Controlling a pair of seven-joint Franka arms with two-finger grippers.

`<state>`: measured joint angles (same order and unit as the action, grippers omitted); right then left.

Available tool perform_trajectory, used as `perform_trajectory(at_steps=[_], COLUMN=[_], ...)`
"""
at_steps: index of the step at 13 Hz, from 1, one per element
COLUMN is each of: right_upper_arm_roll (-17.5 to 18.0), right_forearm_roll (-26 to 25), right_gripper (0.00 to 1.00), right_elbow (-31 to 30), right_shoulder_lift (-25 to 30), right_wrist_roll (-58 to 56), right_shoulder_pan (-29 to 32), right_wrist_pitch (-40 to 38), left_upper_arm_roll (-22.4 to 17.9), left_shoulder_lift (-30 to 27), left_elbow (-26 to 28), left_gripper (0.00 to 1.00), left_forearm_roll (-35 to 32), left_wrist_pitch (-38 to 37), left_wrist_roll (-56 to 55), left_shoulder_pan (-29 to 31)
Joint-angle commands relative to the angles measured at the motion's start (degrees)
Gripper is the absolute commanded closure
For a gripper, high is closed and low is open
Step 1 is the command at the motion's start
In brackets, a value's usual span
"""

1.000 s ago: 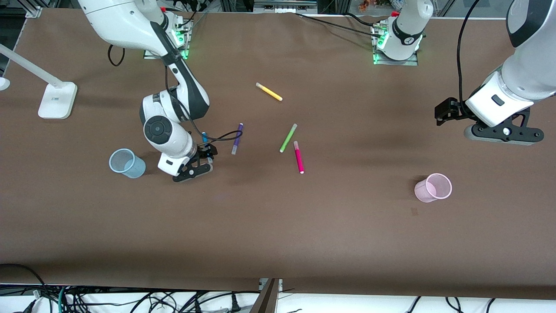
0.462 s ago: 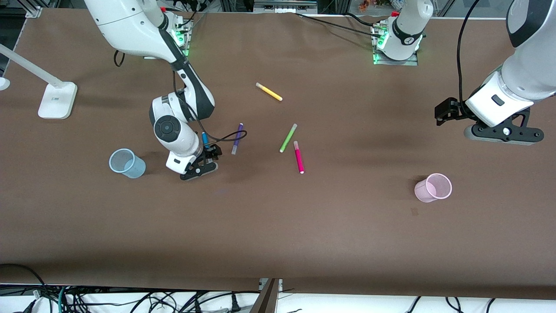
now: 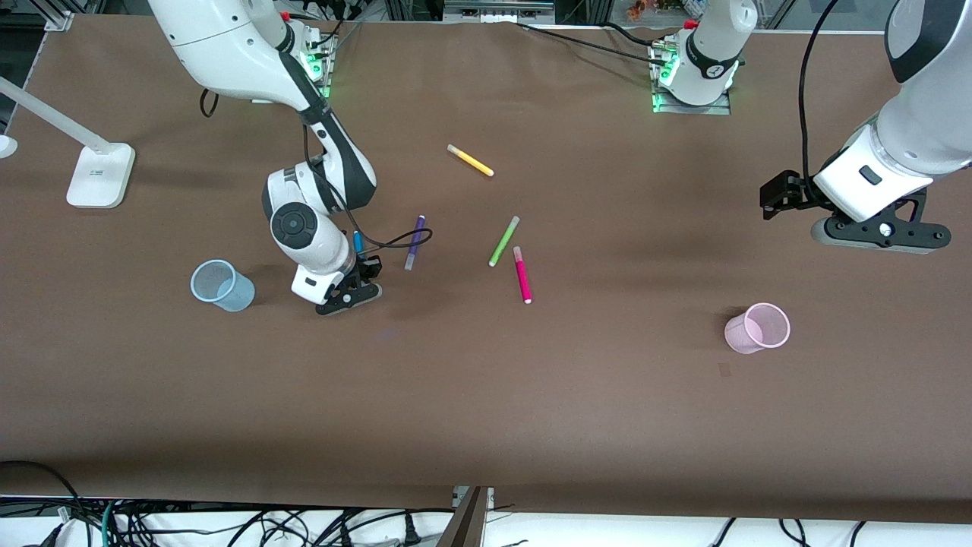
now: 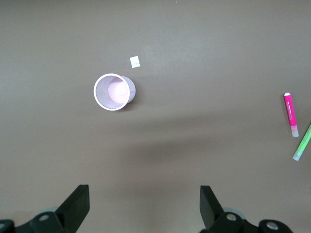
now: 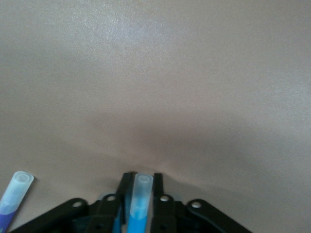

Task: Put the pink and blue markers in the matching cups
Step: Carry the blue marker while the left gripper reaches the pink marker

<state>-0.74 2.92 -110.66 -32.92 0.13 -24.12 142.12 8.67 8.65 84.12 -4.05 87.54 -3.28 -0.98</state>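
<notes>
Right wrist view: blue marker (image 5: pixel 138 201) between jaws.

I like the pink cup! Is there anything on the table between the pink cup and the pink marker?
No. In the front view, only bare brown table lies between the pink marker and the pink cup.

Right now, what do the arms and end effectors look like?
Both arms have glossy white shells with dark grey joint sections. The right end effector and left end effector are black, with flat black fingers. Black cables loop along each arm; green lights glow at both bases.
</notes>
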Motion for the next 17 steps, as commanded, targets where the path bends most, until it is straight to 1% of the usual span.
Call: perform_trajectory(at_steps=[1, 4, 6, 7, 8, 11, 13, 14, 16, 17], right_upper_arm_roll=[0.1, 0.1, 0.2, 0.1, 0.0, -0.5, -0.7, -0.8, -0.8, -0.8], right_forearm_roll=[1.0, 1.0, 0.9, 0.9, 0.9, 0.9, 1.0, 1.1, 1.8, 3.5], right_gripper=[0.98, 1.0, 1.0, 1.0, 1.0, 1.0, 1.0, 1.0, 1.0, 1.0], right_elbow=[-1.0, -0.3, 1.5, 2.8, 4.9, 13.6, 17.3, 17.9, 17.8, 17.8], right_shoulder_lift=[0.7, 1.1, 2.2, 2.8, 3.3, 3.6, 3.6, 4.2, 5.6, 6.3], right_wrist_roll=[0.0, -0.3, -0.7, -0.7, -0.9, -3.5, -9.1, -13.3, -22.0, -28.0], right_shoulder_pan=[-0.6, -0.6, -0.6, -0.6, -0.5, 0.2, 2.1, 3.4, 5.9, 7.3], right_wrist_pitch=[0.5, 0.5, -0.3, -2.1, -5.5, -16.5, -21.2, -22.9, -23.4, -23.5], left_upper_arm_roll=[0.0, 0.0, 0.0, 0.3, 0.5, 1.3, 2.6, 4.1, 6.9, 8.9], left_shoulder_lift=[0.6, 0.6, 0.6, 0.7, 0.8, 1.0, 1.0, 1.5, 2.3, 3.0], left_elbow=[-1.7, -1.6, -1.6, -1.6, -1.6, -1.3, -1.2, -1.2, -1.3, -1.3], left_gripper=[0.0, 0.0, 0.0, 0.0, 0.0, 0.0, 0.0, 0.0, 0.0, 0.0], left_forearm_roll=[0.4, 0.5, 0.5, 0.5, 0.5, 0.5, 0.5, 0.5, 0.4, 0.4], left_wrist_pitch=[-1.3, -1.3, -1.3, -1.3, -1.3, -1.6, -1.7, -1.6, -1.2, -1.0], left_wrist_roll=[1.2, 1.2, 1.2, 0.7, 0.5, -1.2, -4.3, -6.9, -12.4, -15.6], left_shoulder_pan=[0.3, 0.2, 0.2, 0.1, -0.2, -0.9, -1.1, -1.4, -1.7, -2.0])
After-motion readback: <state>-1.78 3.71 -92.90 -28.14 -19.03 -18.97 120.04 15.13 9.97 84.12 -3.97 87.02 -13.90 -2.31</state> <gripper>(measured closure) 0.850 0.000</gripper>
